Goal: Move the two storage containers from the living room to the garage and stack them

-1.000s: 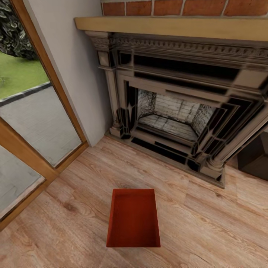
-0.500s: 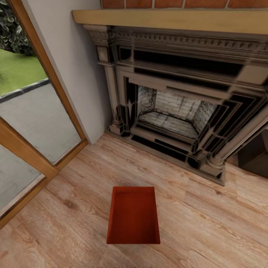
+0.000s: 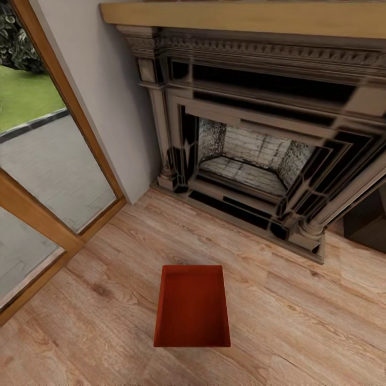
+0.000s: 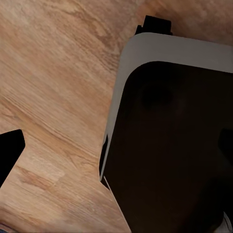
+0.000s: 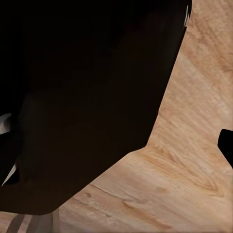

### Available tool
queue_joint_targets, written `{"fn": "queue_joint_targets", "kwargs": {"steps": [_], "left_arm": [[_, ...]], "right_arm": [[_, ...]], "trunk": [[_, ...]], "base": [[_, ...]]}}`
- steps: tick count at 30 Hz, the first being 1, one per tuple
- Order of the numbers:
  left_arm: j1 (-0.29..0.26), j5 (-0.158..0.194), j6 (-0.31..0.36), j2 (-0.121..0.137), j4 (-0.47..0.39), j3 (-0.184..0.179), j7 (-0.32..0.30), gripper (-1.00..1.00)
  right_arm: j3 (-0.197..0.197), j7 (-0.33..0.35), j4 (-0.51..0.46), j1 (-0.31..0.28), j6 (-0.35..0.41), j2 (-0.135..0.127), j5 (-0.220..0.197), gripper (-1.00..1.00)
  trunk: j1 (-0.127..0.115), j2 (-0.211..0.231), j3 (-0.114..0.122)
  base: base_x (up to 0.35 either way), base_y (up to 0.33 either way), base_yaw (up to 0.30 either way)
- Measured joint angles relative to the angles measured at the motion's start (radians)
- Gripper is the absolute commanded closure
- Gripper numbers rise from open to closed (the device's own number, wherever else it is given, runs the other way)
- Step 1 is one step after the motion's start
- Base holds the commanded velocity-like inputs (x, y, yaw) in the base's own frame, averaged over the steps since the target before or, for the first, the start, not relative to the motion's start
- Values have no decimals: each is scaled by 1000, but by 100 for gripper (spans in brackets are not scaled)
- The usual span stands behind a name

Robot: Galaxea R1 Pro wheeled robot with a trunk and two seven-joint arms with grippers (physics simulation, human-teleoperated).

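One red-orange open-topped storage container (image 3: 192, 307) lies empty on the light wood plank floor (image 3: 300, 327) of the living room, a short way in front of the ornate dark fireplace (image 3: 252, 155). In the left wrist view my left gripper (image 4: 116, 150) hangs open above the planks, with a dark fingertip (image 4: 9, 153) at the picture's edge, next to my own grey-and-black base (image 4: 165, 145). In the right wrist view my right gripper (image 5: 116, 145) is open too, one black fingertip (image 5: 227, 145) over the wood. Neither gripper holds anything.
A tall wood-framed glass door (image 3: 48, 177) runs along the left, with pavement and grass outside. A grey wall corner (image 3: 102, 107) stands between it and the fireplace. A dark cabinet end (image 3: 367, 222) sits at the right. Open planks surround the container.
The head view has shifted slightly, so the brick chimney has left the top of the picture. The container lies where it was on the floor.
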Motion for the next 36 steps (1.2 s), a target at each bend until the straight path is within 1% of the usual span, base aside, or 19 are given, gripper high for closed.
{"fn": "queue_joint_targets", "kwargs": {"steps": [36], "left_arm": [[0, 0, 0, 0, 0, 0, 0, -100]], "right_arm": [[0, 0, 0, 0, 0, 0, 0, -100]], "trunk": [[0, 0, -58]], "base": [[0, 0, 0]]}}
